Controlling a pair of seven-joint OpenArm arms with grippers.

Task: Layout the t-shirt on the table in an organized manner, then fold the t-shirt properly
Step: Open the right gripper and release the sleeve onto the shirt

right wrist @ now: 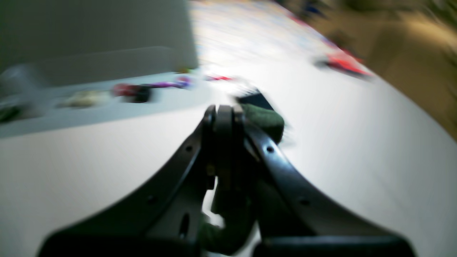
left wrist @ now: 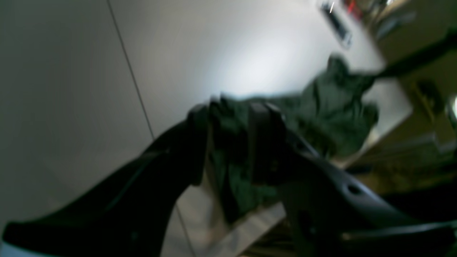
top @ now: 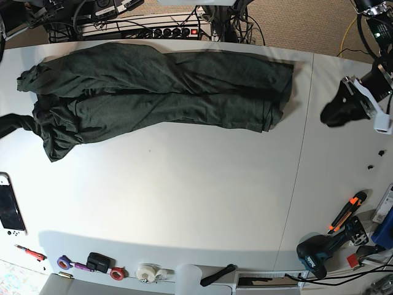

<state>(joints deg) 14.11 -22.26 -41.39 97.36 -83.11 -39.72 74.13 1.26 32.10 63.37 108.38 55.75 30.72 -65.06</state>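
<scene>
The dark green t-shirt (top: 153, 86) lies stretched in a long, wrinkled band along the far side of the white table (top: 184, 196). My right gripper (top: 32, 123) is at its left end, shut on a bunch of fabric; the right wrist view shows the gripper (right wrist: 225, 109) pinching green cloth (right wrist: 266, 123). My left gripper (top: 331, 114) hovers right of the shirt's other end, apart from it. In the blurred left wrist view this gripper (left wrist: 232, 110) has its jaws apart, with the t-shirt (left wrist: 328, 107) showing through the gap and beyond.
A handheld console (top: 9, 212) lies at the left edge. Tape rolls (top: 147, 270) and small tools line the near edge. A drill (top: 319, 252) and an orange cutter (top: 347, 212) sit near right. A power strip (top: 147, 27) runs behind the shirt. A seam (top: 301, 153) crosses the table.
</scene>
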